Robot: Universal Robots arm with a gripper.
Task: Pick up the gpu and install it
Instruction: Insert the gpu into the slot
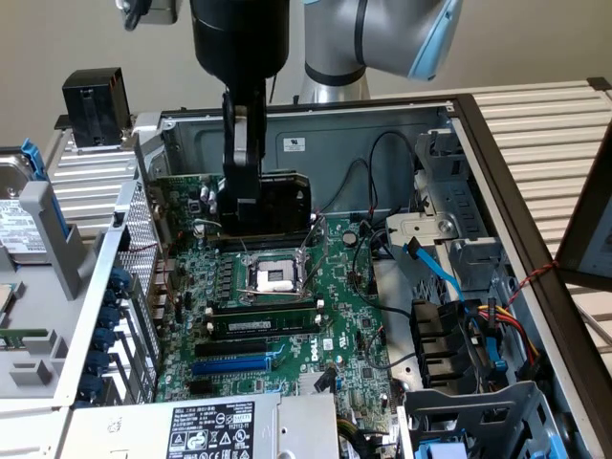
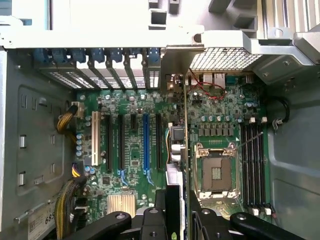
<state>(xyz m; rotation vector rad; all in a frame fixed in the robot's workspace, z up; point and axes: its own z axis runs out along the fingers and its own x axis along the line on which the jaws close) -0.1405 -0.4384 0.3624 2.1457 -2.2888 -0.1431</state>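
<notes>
Gripper (image 1: 241, 206) fingers stood partway closed, clamped on the gpu (image 1: 282, 203), which hung as a flat black card from the jaws inside the open computer case (image 1: 382, 134). In the exterior view the card sat over the green motherboard (image 1: 325, 316), just beyond the CPU socket (image 1: 277, 277) and towards the case's far wall. Seen from the wrist, the gripper (image 2: 177, 216) held the gpu (image 2: 173, 202) edge-on, a thin dark strip running across the motherboard (image 2: 130, 150) between the row of expansion slots, among them a blue slot (image 2: 146, 142), and the CPU socket (image 2: 216, 172). Whether the card's lower edge touched the board could not be told, since the gripper body covered one end of it in the exterior view. Lettering on the shroud was not readable, and the arm was cut off by that picture's upper edge. The case also held a memory stick (image 1: 263, 325) seated in its slot near the socket, a bundle of coloured cables (image 1: 497, 335) towards the exterior view's right, and a labelled power supply (image 1: 210, 428) at the near edge. Outside the case, on the exterior view's left, a black boxy block (image 1: 94, 107) stood well apart from the gripper.
</notes>
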